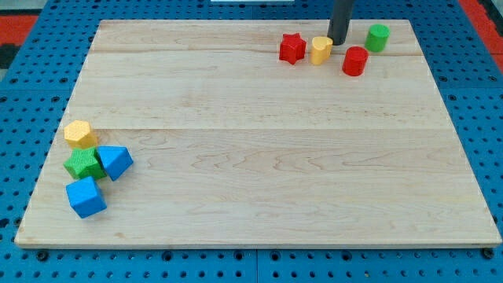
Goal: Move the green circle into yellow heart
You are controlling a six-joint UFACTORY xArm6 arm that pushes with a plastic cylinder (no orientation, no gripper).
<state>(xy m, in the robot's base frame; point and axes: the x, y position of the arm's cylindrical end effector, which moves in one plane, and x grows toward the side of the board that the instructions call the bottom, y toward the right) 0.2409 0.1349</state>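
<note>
The green circle (378, 37) is a short green cylinder near the view's top right on the wooden board (259, 157). The yellow heart (321, 49) stands to its left, between a red star (292, 48) and a red cylinder (354, 60). My tip (338, 42) is the lower end of a dark rod coming down from the view's top. It sits just right of the yellow heart, touching or nearly touching it, and left of the green circle with a gap between them.
At the view's lower left lies a cluster: a yellow hexagon (79, 134), a green star-like block (82, 163), a blue triangular block (115, 162) and a blue cube (86, 196). A blue pegboard surrounds the board.
</note>
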